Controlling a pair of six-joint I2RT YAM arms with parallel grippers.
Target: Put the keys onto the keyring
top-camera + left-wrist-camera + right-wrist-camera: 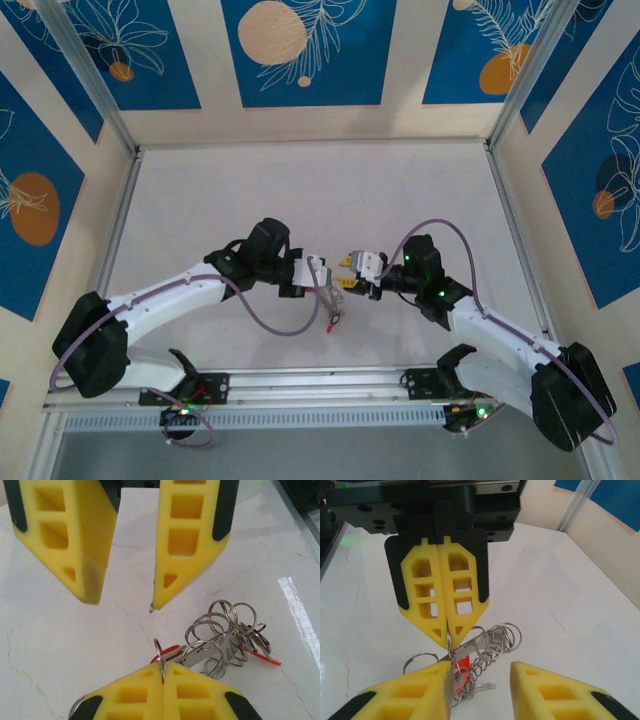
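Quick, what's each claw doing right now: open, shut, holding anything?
Left gripper: closed, pinching a loop of the keyring.
Right gripper: open, jaws apart, gripping nothing.

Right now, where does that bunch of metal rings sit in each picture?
Top external: the keyring is just below the middle.
Left wrist: lower right of centre.
Right wrist: bottom centre.
Shared landmark: the shut left gripper pinching one ring.
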